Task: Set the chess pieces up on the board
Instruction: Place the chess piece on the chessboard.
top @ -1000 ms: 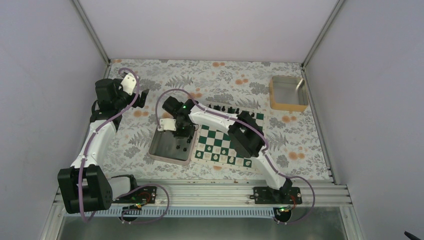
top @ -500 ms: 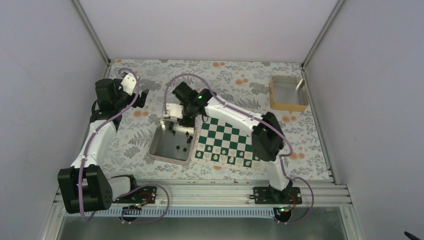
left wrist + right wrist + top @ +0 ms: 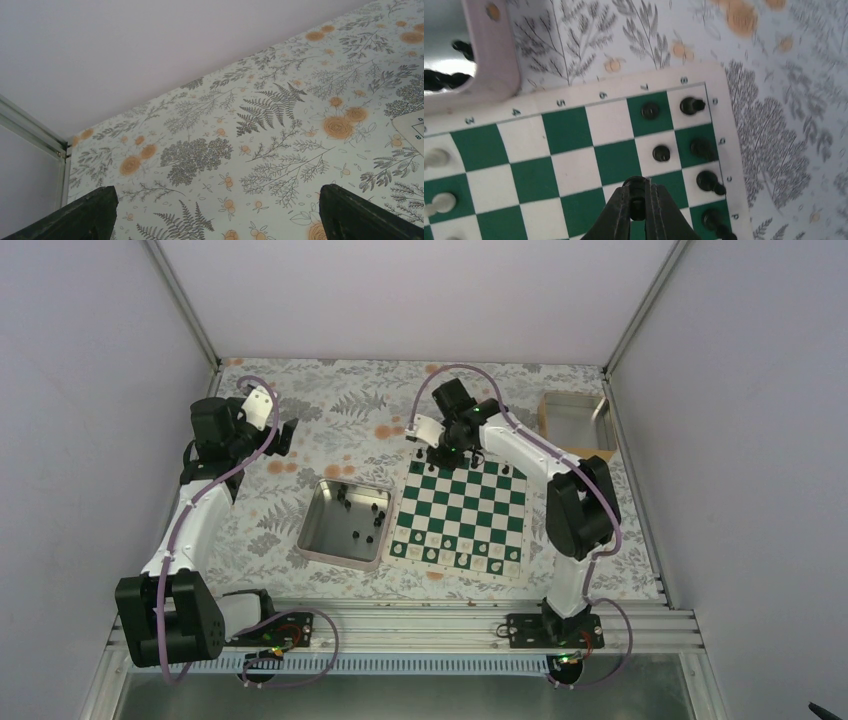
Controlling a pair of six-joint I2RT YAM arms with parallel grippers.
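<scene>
The green and white board [image 3: 462,515] lies mid-table; it also fills the right wrist view [image 3: 569,165]. My right gripper [image 3: 443,452] is over the board's far left corner, shut on a small black chess piece [image 3: 638,197] held well above the squares. Several black pieces [image 3: 691,106] stand in the two rows by the board's edge. More black pieces [image 3: 358,515] lie in the metal tray [image 3: 322,548]. Pale pieces [image 3: 455,558] line the near rows. My left gripper [image 3: 286,436] is open and empty over the floral cloth at the far left; its fingertips [image 3: 90,212] show wide apart.
A yellow-rimmed box [image 3: 575,427] stands at the back right, next to the right arm's elbow. The tray's corner [image 3: 489,75] shows at the upper left of the right wrist view. Enclosure walls close in the table on three sides.
My right gripper has left the metal tray with a black piece and swung right and away to the board's far left corner. The left arm has not moved.
</scene>
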